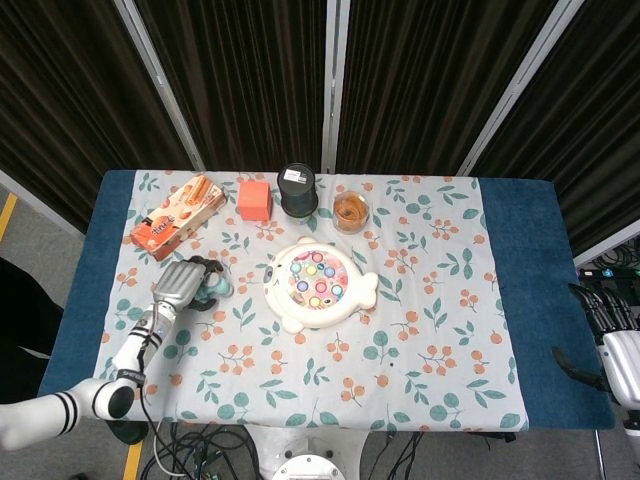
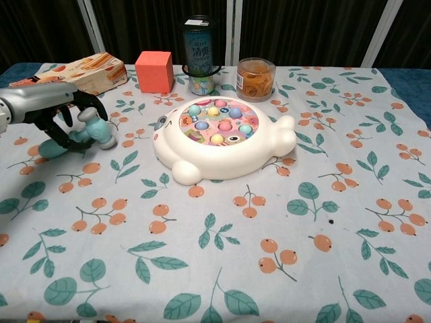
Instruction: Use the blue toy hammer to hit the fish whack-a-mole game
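Dark curtains hang behind the table, which is covered with a blue cloth and a white runner printed with leaves and orange berries. The blue toy hammer lies on the runner toward the robot's left side, its pale blue head pointing at the fish whack-a-mole game. The left hand is over the hammer with its dark fingers open around the handle, not grasping it while it rests on the cloth. The white fish-shaped game sits just beside it at the table's centre, its pink top set with coloured buttons. Behind the game stand an orange snack box, a red cube, a dark cylindrical can and a clear jar of brown contents. The right hand rests off the table's right edge, holding nothing, fingers loosely apart.
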